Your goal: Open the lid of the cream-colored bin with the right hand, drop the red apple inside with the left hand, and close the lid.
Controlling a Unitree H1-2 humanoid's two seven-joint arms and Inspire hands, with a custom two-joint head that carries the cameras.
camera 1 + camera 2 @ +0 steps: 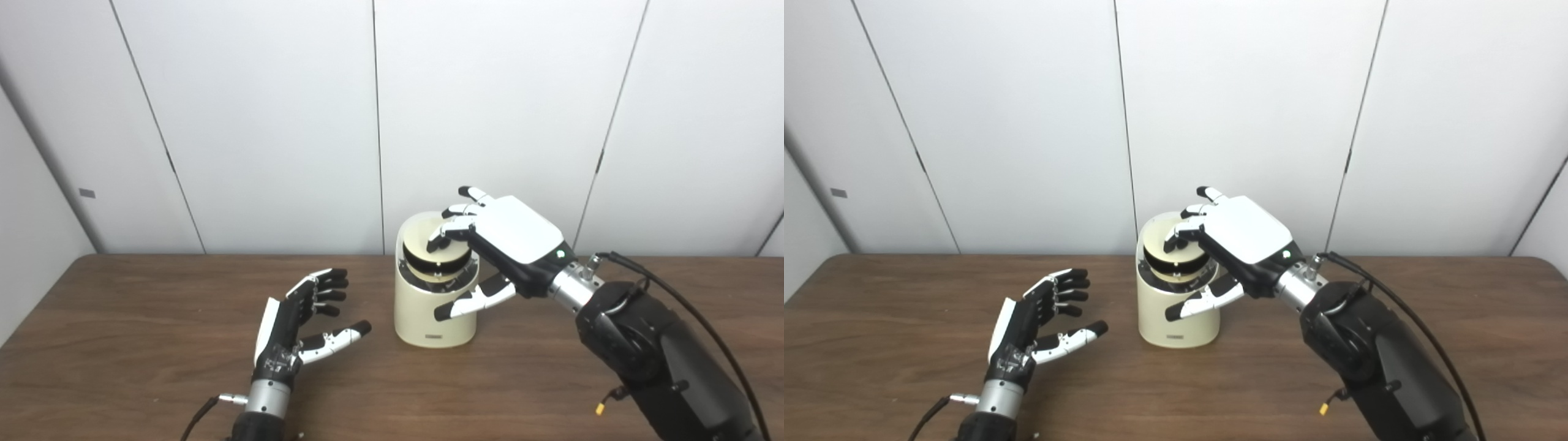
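Observation:
The cream-colored bin stands upright at the middle of the brown table. Its round lid sits tilted above the rim, with a dark gap showing under its front edge. My right hand reaches over the bin from the right, fingers spread; its fingertips rest on top of the lid and its thumb hangs in front of the bin's wall. It grips nothing. My left hand hovers open and empty to the left of the bin, palm turned toward it. No red apple shows in either view.
The wooden table runs to a white panelled wall close behind the bin. My right forearm and its black cable cross the right side of the table.

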